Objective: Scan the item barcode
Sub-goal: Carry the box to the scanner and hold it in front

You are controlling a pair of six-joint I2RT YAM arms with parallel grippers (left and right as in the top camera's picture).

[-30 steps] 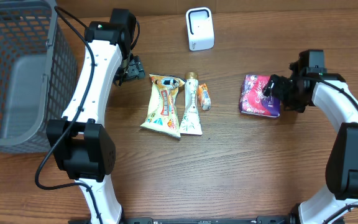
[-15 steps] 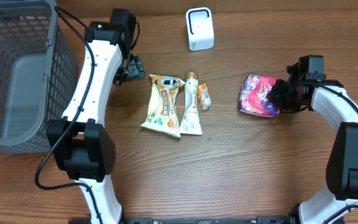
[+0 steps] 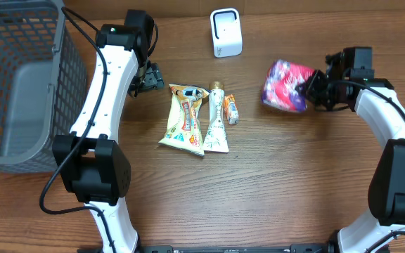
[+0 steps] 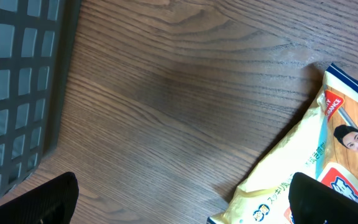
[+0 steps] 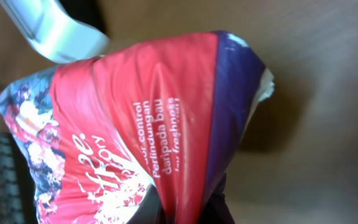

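Here, upper right: the right gripper (image 3: pixel 313 90) is clamped on 1 edge of the purple-red packet (image 3: pixel 285 86), presumably so its faces are free to meet the white scanner (image 3: pixel 226 33) (top centre). The left gripper (image 3: pixel 150 79), upper left, gapes wide, holding nothing.

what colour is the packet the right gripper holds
The packet is red and purple with white lettering; right wrist view shows it best.

White arm links (image 3: pixel 107 77), black joints (image 3: pixel 97 172), black cable (image 3: pixel 79 24)
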